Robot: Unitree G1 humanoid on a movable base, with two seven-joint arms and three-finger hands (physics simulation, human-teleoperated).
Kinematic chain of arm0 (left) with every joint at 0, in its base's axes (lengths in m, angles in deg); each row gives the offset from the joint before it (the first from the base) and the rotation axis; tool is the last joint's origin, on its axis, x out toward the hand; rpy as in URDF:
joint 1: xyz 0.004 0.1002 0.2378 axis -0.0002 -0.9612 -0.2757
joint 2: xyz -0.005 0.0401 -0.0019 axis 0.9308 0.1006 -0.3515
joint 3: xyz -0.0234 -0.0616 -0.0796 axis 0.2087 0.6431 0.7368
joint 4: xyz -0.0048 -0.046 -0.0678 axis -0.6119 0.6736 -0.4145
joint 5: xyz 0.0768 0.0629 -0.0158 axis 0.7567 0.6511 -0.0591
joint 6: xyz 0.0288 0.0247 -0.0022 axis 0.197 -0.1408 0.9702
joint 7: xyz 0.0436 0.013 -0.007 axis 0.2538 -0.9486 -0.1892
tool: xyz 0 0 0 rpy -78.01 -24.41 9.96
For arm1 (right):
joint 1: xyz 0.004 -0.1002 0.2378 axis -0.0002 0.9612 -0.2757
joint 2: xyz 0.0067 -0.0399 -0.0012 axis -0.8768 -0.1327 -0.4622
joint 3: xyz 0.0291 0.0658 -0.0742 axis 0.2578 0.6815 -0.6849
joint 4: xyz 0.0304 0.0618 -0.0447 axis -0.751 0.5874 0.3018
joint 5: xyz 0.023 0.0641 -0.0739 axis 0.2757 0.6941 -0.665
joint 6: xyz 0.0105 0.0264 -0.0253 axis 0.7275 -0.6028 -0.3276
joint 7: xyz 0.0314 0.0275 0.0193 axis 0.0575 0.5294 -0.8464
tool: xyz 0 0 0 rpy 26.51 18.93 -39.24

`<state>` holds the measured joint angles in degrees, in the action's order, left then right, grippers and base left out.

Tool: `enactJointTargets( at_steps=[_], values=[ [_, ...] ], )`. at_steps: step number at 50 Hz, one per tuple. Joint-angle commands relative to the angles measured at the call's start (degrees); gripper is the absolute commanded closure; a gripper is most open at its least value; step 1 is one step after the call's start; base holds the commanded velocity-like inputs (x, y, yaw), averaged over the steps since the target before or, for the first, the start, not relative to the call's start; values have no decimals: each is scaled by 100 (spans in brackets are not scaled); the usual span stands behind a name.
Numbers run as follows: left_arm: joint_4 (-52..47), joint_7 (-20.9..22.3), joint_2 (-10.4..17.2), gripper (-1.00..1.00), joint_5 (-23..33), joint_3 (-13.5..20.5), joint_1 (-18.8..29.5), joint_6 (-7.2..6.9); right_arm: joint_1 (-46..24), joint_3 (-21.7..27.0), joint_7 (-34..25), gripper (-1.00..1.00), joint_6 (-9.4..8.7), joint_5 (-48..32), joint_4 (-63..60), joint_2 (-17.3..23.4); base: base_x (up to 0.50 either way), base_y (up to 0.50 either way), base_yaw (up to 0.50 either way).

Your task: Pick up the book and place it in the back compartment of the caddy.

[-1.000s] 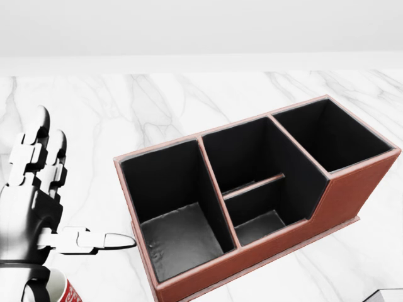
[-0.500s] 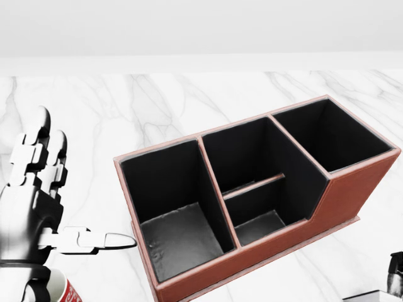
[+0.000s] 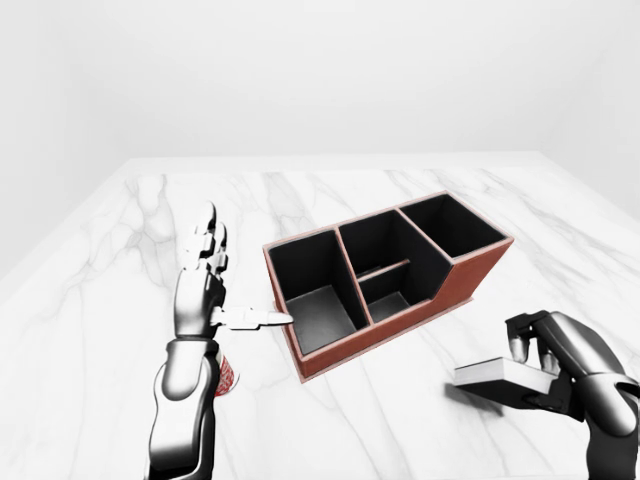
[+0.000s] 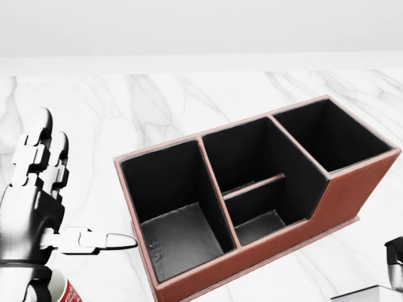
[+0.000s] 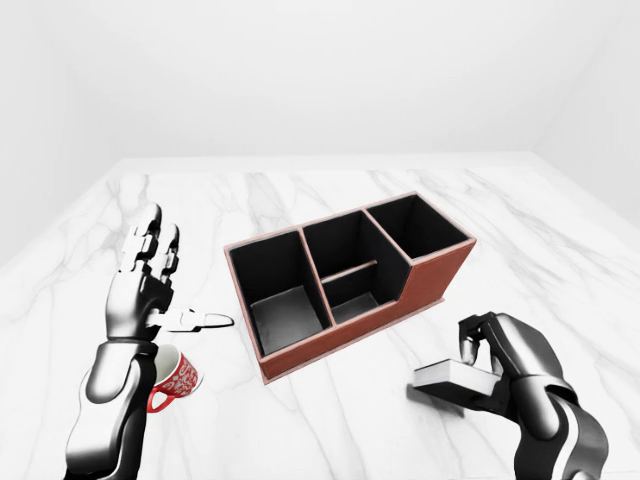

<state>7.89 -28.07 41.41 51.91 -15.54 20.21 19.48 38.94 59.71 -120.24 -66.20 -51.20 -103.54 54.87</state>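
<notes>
- Nearest, low right in the eye views: the right hand (image 5: 505, 365) has its fingers wrapped over the far edge of the book (image 5: 455, 378), thumb side under it. The book lies flat and looks clear of the marble surface (image 3: 90, 300), a shadow beneath it. I judge the flat carry suits the pickup; it would have to be tipped on edge before going into a narrow slot.
- Nearest on the left: the left hand (image 3: 200, 290) stands with fingers straight up and spread, thumb pointing sideways at the caddy (image 3: 385, 275), holding nothing. Thumb tip sits just beside the caddy's left wall; I cannot tell whether it touches. It may be parked there to steady the box or just kept out of the way.
- Under the left forearm, a red patterned mug (image 5: 175, 378) sits on the surface, handle toward the bottom of the right-eye view. No part in the task, but it could be knocked if that arm swings.
- Middle distance: the caddy sits at an angle, rust-coloured outside, black inside, all compartments bare. One large bay at its left end, a centre bay split by a low divider, one taller bay at the upper right end.
- Which bay counts as "back" I can only guess; the upper-right one lies farthest away and closest to the book-carrying hand.
- Farthest: bare marble running to a pale wall.
</notes>
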Motion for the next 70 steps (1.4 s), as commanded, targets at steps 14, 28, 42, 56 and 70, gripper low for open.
enactJointTargets(
  at_steps=[14,28,42,56,70],
  values=[
    [29,-6,-5,-100,1,-17,-6,0,-259,-70,-846,100,9,-90,-1471,-142,0,0,0],
    [25,-6,1,-100,-14,2,12,0,-695,-541,-933,100,-130,-228,-1979,-7,0,0,0],
    [58,-15,4,-100,-21,3,29,0,-1284,-1060,-933,100,-633,-316,-2173,177,0,0,0],
    [0,-10,9,-100,-32,26,21,0,-1697,-1497,-933,100,-961,-406,-2266,219,0,0,0],
    [13,-10,13,-100,-33,29,33,0,-2017,-1820,-933,100,-991,-527,-2101,205,0,0,0]
  ],
)
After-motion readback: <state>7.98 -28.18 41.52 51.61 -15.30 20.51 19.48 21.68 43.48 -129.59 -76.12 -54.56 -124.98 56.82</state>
